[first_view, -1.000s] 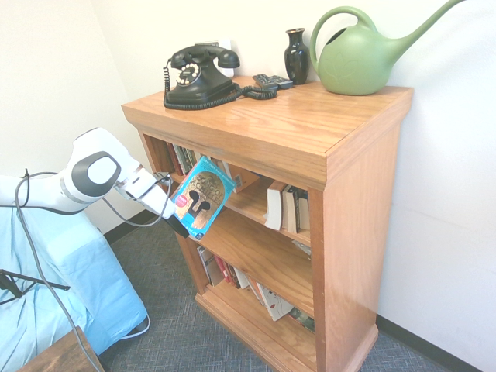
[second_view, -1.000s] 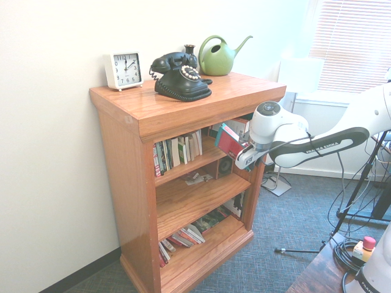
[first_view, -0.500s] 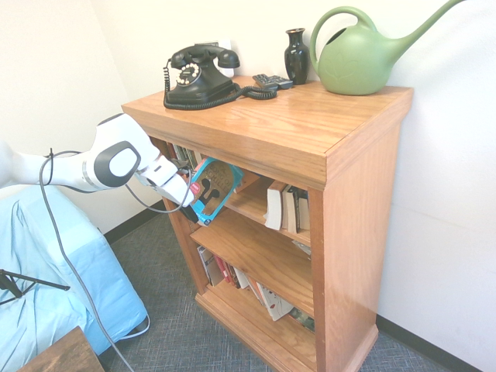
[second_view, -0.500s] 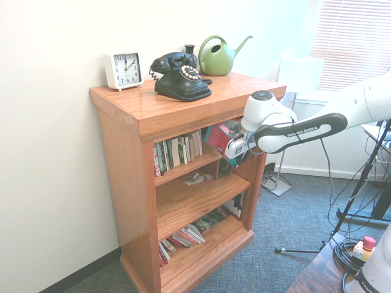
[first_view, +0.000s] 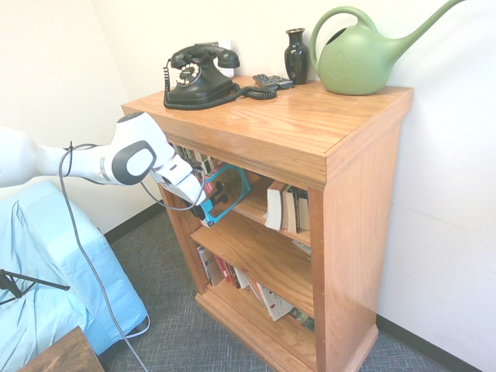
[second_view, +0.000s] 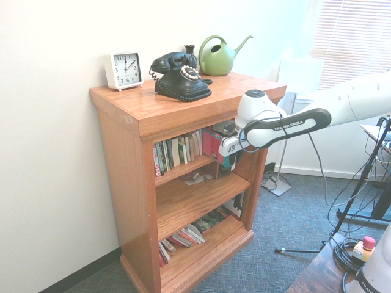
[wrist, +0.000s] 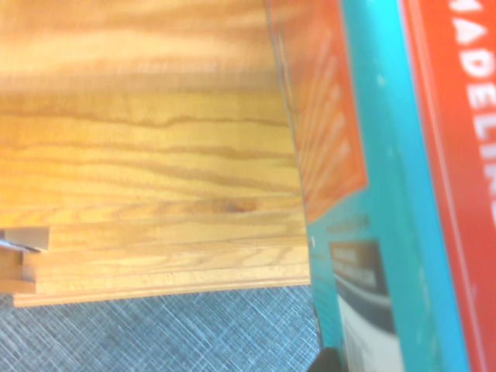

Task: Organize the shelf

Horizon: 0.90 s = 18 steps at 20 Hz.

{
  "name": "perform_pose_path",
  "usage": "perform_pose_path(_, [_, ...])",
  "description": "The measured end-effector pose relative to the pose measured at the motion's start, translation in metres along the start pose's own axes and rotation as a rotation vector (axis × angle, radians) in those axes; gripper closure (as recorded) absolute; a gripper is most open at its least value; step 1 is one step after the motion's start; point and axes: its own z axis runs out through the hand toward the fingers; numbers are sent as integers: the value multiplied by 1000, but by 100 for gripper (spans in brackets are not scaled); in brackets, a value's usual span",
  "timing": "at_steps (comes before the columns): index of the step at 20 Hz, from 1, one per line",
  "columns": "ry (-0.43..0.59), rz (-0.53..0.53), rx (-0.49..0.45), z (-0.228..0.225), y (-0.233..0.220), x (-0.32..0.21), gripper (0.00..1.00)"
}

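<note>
Teal-covered paperback book (first_view: 226, 193), pinched by the gripper (first_view: 203, 211), is apparently half-entered into the orange-brown oak shelf (first_view: 325, 163); lower tiers remain untidied

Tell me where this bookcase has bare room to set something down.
The shelf's top is bare at its front, ahead of the telephone and watering can. The middle tier is open, with only scraps at the back. The top tier is crowded: book rows either side, and the gripper bringing a teal book between them.

One shelf (first_view: 341, 155), three tiers. One telephone (first_view: 198, 74), one vase (first_view: 296, 54), one watering can (first_view: 360, 58), one clock (second_view: 124, 69), one held book (first_view: 226, 192).
</note>
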Motion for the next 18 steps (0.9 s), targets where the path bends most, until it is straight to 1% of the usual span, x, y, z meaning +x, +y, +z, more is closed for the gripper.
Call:
perform_pose_path(3, [11,4,6,-4,-6,12,100])
perform_pose_path(7, [39,-17,-8,-6,-18,24,100])
perform_pose_path(14, [62,-46,-26,3,-26,18,100])
perform_pose_path(18, [122,-44,-34,7,-30,13,100])
